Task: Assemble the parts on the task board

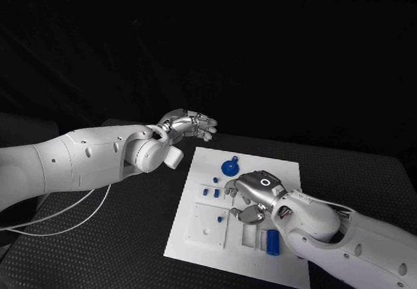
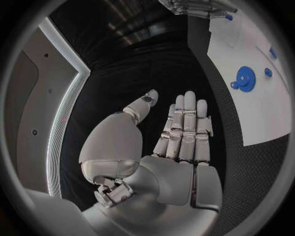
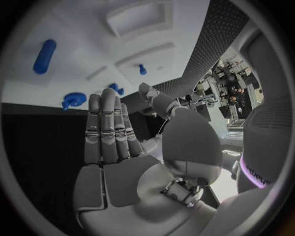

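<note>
Task board: the white plate (image 1: 279, 262) lies in the middle of the black table (image 1: 115, 244), its long side running away from the robot.
Blue gear: a toothed wheel (image 1: 229, 167) sits on the far end of the board; from the left wrist it shows as a gear (image 2: 246, 78) with a small knob beside it.
Blue cylinder: a capsule-shaped piece (image 1: 273, 241) lies near the board's near end, close against the right forearm; the right wrist sees a different blue piece.
Small blue parts: a few little pieces (image 1: 212, 192) stand mid-board, left of the right hand.
Recesses: pale rectangular pockets (image 1: 206, 222) on the board's near half, right of centre.
Left hand: the left hand (image 1: 189, 124) hangs off the board's far left corner, over the table, fingers straight and side by side, thumb apart, holding nothing (image 2: 184, 132).
Right hand: the right hand (image 1: 251, 195) hovers above the board's middle, fingers extended and empty (image 3: 110, 132).
</note>
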